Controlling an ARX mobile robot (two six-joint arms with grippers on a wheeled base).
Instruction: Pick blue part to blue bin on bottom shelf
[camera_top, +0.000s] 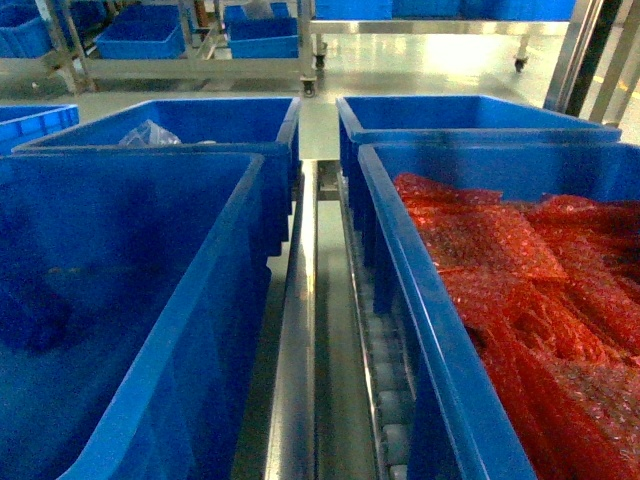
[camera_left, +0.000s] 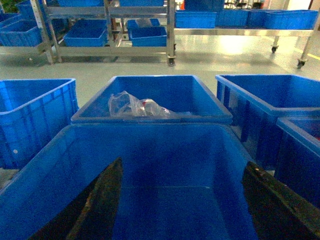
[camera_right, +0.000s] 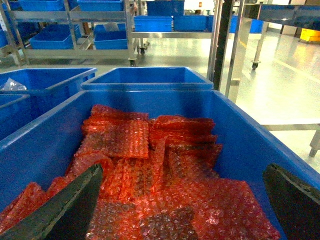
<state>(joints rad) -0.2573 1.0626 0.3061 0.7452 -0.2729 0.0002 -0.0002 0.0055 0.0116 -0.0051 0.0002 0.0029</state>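
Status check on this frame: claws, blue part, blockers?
Left claw open over blue bin; right claw open over crate of red bubble-wrap packs. Both empty. Blue part not clearly visible. No blockers seen.

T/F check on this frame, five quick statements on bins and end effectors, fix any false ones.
1. The near right bin holds red bubble-wrap packs. True.
2. The left end effector is shut on a part. False: it is open, nothing between its fingers.
3. The bin behind the near left bin holds clear plastic bags. True.
4. The right end effector is over the plain bin. False: it is open over the bubble-wrap packs.
5. A roller rail runs between the near bins. True.
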